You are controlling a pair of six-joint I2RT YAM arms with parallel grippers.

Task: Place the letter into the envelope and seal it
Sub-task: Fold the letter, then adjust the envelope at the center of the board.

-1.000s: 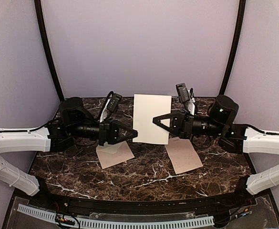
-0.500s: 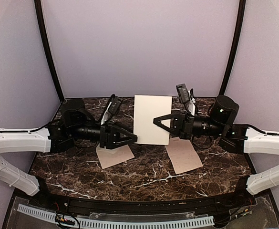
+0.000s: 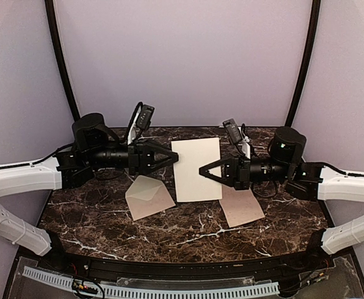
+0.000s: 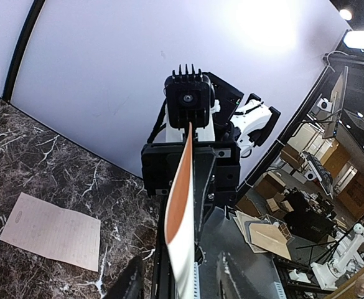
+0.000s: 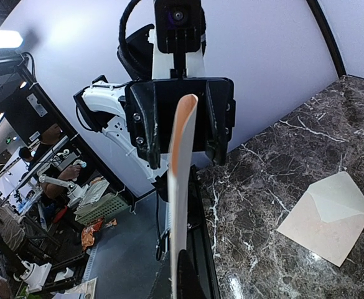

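the right tool is clamped narrow on the right edge of a white sheet and holds it up between the two arms. in the right wrist view the sheet runs edge-on straight up from the closed fingers. whether its lower edge touches the table cannot be told.

the left tool sits at the sheet's upper left edge, its jaws partly wide. in the left wrist view its fingers stand apart on either side of the sheet, with gaps showing, so it grips nothing.

the envelope lies flat on the dark marble table, left of the sheet and just below the left tool in the top view. its triangular flap lines face up, as the right wrist view also shows.

the letter lies flat on the table to the right of the sheet, its far end hidden under the right tool in the top view. faint writing lines show on it in the left wrist view. letter and envelope are well apart, and neither is touched by a tool.
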